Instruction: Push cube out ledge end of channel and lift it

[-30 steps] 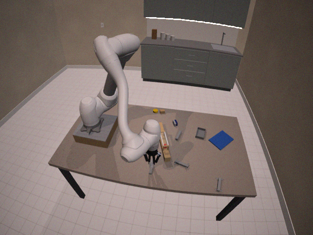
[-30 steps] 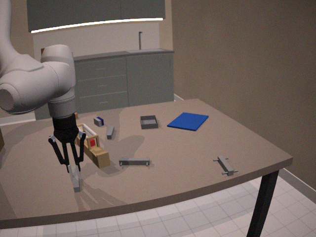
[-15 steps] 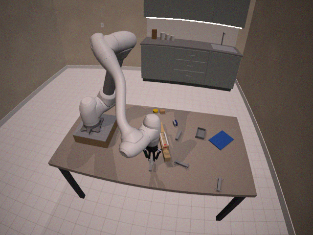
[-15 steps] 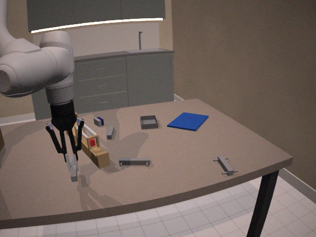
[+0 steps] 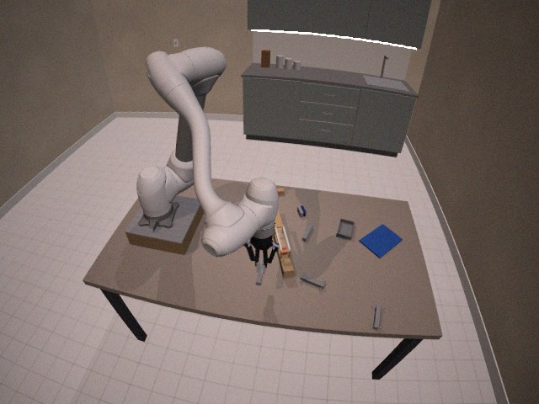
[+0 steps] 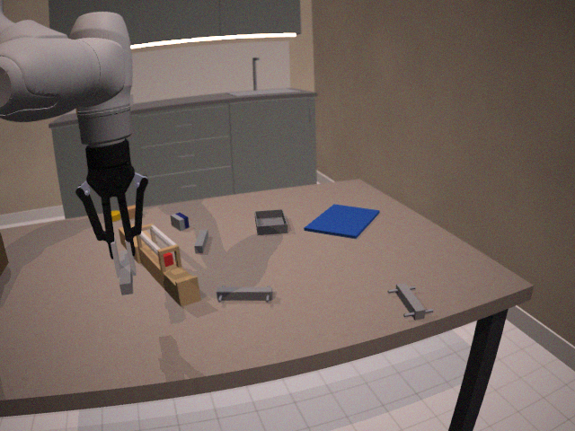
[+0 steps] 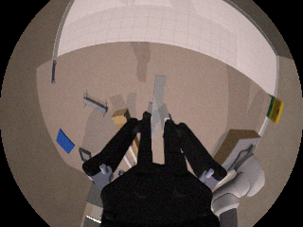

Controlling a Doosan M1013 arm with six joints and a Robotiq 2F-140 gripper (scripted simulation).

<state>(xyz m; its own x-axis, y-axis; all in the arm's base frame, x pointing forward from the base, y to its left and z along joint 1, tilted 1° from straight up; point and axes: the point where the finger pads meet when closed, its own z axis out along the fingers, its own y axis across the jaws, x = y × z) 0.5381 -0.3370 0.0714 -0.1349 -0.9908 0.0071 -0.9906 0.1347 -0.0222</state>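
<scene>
My gripper (image 5: 262, 263) (image 6: 121, 252) (image 7: 156, 108) is shut on a plain grey bar (image 5: 260, 274) (image 6: 125, 274) (image 7: 159, 91). The bar hangs down from the fingertips, above the table, just left of the channel. The tan channel (image 5: 287, 270) (image 6: 149, 259) lies on the table with clear side walls. A red cube (image 5: 285, 251) (image 6: 168, 259) sits inside it, near the blocky tan end (image 6: 188, 289) that faces the table's front. The channel's far end is partly hidden by my arm in the top view.
A grey bar with cross pins (image 5: 312, 281) (image 6: 244, 293) lies right of the channel. Another pinned bar (image 5: 376, 316) (image 6: 410, 300) is near the front right edge. Behind are a short grey bar (image 5: 307, 232) (image 6: 200, 241), a blue-and-white block (image 5: 301, 211) (image 6: 179, 220), a grey tray (image 5: 344, 236) (image 6: 270, 229) and a blue mat (image 5: 380, 240) (image 6: 342, 220).
</scene>
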